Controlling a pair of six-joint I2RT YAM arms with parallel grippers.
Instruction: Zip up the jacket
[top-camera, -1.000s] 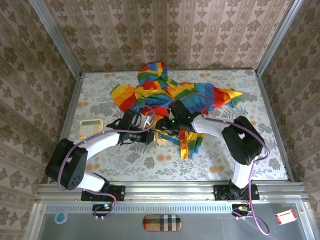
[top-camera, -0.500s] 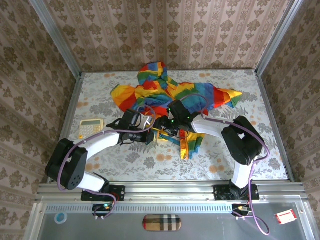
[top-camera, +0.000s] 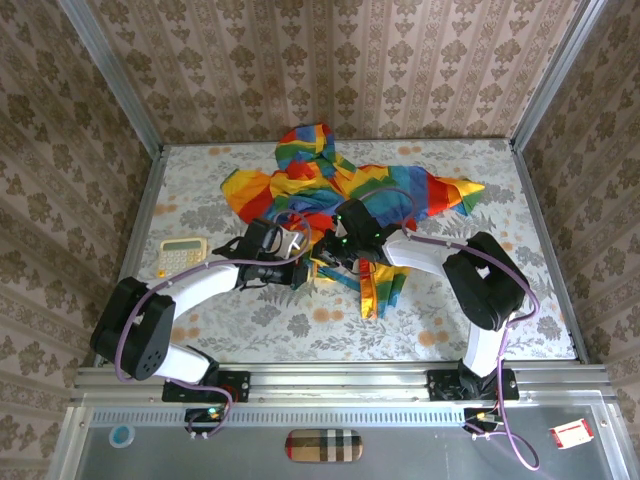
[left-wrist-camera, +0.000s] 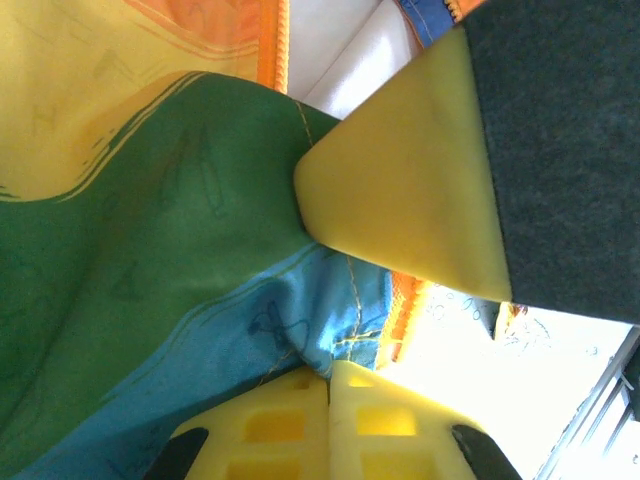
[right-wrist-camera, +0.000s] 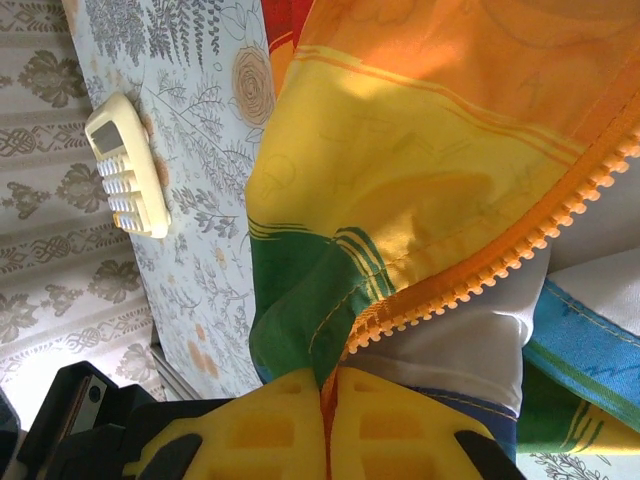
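The rainbow-striped jacket (top-camera: 330, 190) lies crumpled at the middle back of the table, its front open. In the top view my left gripper (top-camera: 303, 270) and my right gripper (top-camera: 333, 258) meet at its near hem. My left gripper (left-wrist-camera: 330, 368) is shut on a fold of blue fabric beside the orange zipper tape (left-wrist-camera: 403, 312). A yellow finger (left-wrist-camera: 400, 190) of the right gripper hangs close above it. In the right wrist view my right gripper (right-wrist-camera: 330, 378) is shut on the green edge of the jacket (right-wrist-camera: 420, 150), right at the lower end of the orange zipper teeth (right-wrist-camera: 500, 265).
A cream calculator (top-camera: 183, 255) (right-wrist-camera: 125, 165) lies on the flowered tablecloth left of the left arm. Metal frame posts and patterned walls close in the table on three sides. A rail (top-camera: 330, 378) runs along the near edge.
My right gripper, open a moment ago, has closed on the jacket's zipper edge and shifted slightly. The left gripper keeps its hold in the same place.
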